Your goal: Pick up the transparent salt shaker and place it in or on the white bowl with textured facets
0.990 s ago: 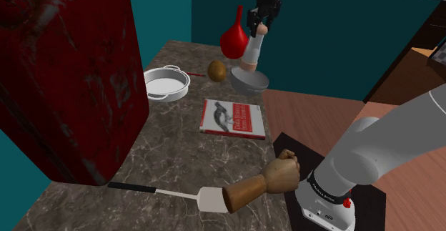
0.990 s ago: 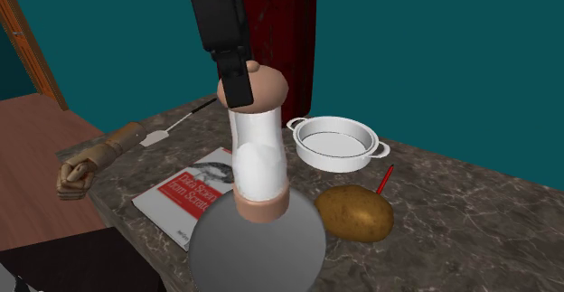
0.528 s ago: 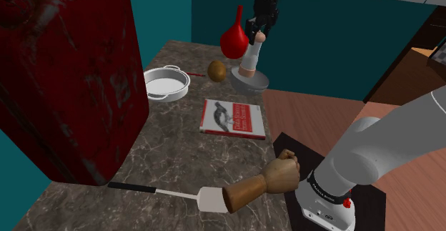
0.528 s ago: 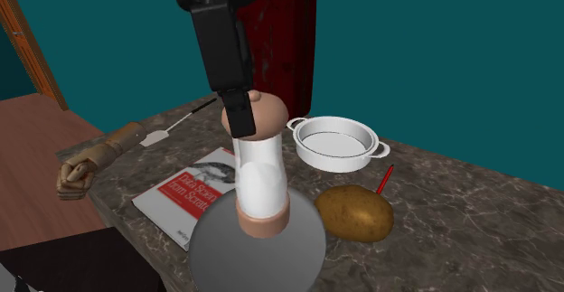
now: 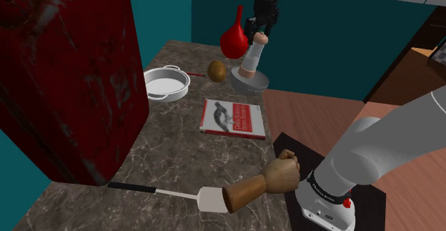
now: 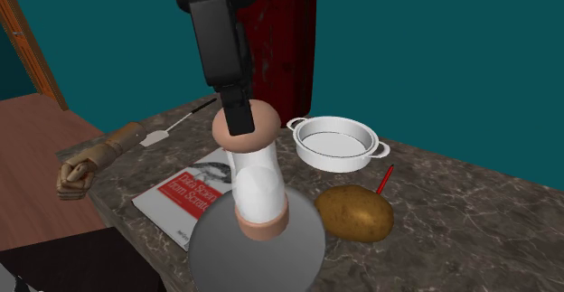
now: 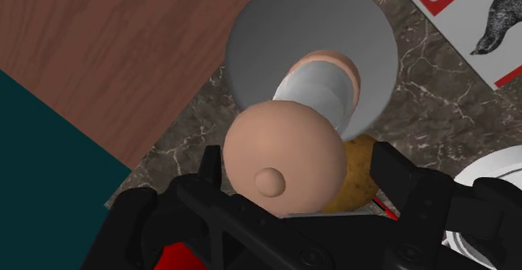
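The salt shaker (image 5: 249, 55), a clear cylinder half full of white salt with a tan cap and base, stands in the round grey bowl (image 5: 251, 82) at the table's far corner. In the second exterior view the shaker (image 6: 254, 178) leans slightly, its base on the bowl (image 6: 217, 256). My gripper (image 5: 261, 28) hangs just above it and is open. In the wrist view the gripper (image 7: 301, 166) has its fingers apart on either side of the shaker's cap (image 7: 284, 155), above the bowl (image 7: 251, 43). One black finger (image 6: 237, 111) shows close to the cap.
A potato (image 5: 216, 70) lies beside the bowl, with a white two-handled pan (image 5: 166, 84) and a red bulb (image 5: 233, 40) further along. A red book (image 5: 234, 117), a wooden hand (image 5: 261, 183) and a spatula (image 5: 171, 192) lie nearer the stand. A tall dark red block (image 5: 64, 72) fills the shoulder view's left.
The fingers have opened and let go of the shaker. It was lowered into the bowl and now stands there on its own, its top shifted a little.
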You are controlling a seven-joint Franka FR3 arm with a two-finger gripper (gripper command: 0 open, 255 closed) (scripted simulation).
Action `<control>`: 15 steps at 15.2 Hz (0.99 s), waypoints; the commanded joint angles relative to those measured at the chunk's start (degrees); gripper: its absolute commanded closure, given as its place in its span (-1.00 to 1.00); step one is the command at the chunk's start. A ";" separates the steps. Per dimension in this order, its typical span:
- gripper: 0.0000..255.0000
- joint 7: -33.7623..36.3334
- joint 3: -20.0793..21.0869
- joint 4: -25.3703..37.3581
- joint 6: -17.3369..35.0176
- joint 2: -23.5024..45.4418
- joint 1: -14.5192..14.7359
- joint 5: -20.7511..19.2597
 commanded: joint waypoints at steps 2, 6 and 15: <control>-1.00 0.00 0.00 0.00 0.00 0.00 0.00 0.00; -1.00 -0.20 1.06 6.07 -5.74 0.50 0.40 0.41; -1.00 -0.25 1.35 7.80 -7.26 0.75 0.50 0.48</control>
